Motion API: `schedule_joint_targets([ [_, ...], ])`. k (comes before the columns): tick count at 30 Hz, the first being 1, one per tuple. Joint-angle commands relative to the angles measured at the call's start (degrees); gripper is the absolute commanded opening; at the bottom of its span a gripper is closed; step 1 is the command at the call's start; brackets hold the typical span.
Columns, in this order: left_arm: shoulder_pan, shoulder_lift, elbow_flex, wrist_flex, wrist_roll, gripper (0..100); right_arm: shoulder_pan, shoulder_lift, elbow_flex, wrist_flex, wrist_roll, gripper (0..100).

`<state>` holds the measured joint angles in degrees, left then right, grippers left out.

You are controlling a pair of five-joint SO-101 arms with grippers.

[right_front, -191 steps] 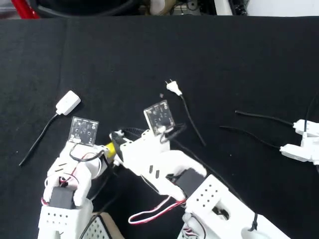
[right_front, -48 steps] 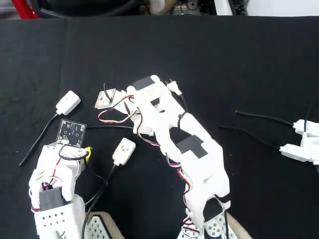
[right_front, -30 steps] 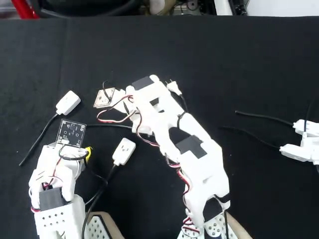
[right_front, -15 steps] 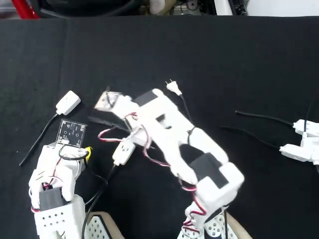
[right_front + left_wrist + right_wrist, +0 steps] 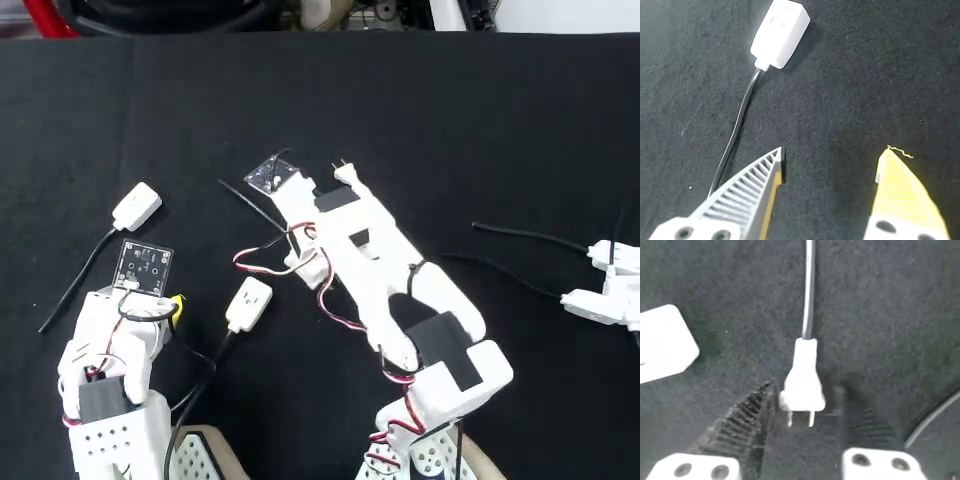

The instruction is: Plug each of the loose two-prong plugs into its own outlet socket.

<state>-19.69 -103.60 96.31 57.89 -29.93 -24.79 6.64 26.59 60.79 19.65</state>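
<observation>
Left arm (image 5: 110,370) folded back, low; left fingers (image 5: 750,185) spread wide. Right arm (image 5: 390,280) stretched forward; right fingers (image 5: 740,427) parted.

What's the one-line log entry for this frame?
right tool: open, straddling plug | left tool: open, facing socket

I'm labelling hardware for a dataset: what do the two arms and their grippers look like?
The left arm and right arm are white shells with black motor blocks and red-and-white wires; the left gripper has one white ribbed finger, one yellow; the right gripper has black fingers.
</observation>
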Motion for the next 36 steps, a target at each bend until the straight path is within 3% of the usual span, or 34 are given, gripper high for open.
schedule_joint_targets([
  [1, -0.66, -0.09, 1.1, 0.18, -0.62, 30, 0.7, -5.32, -0.04, 1.05, 0.18, 23.7],
  [9, -0.66, 0.0, 1.1, 0.18, -0.7, 30, 1.67, -8.48, 2.51, 0.44, 4.13, 16.2],
  [16, -0.75, 0.0, 1.1, 0.18, -0.7, 30, 4.57, -2.77, 0.48, -1.85, 7.12, 6.9],
  [24, -0.75, 0.0, 1.1, 0.18, -0.7, 30, 0.35, -1.19, 0.48, -1.76, 7.21, 6.8],
  [36, -0.75, 0.0, 1.1, 0.18, -0.7, 30, 0.18, 0.4, 0.04, -2.37, 5.98, 6.8],
])
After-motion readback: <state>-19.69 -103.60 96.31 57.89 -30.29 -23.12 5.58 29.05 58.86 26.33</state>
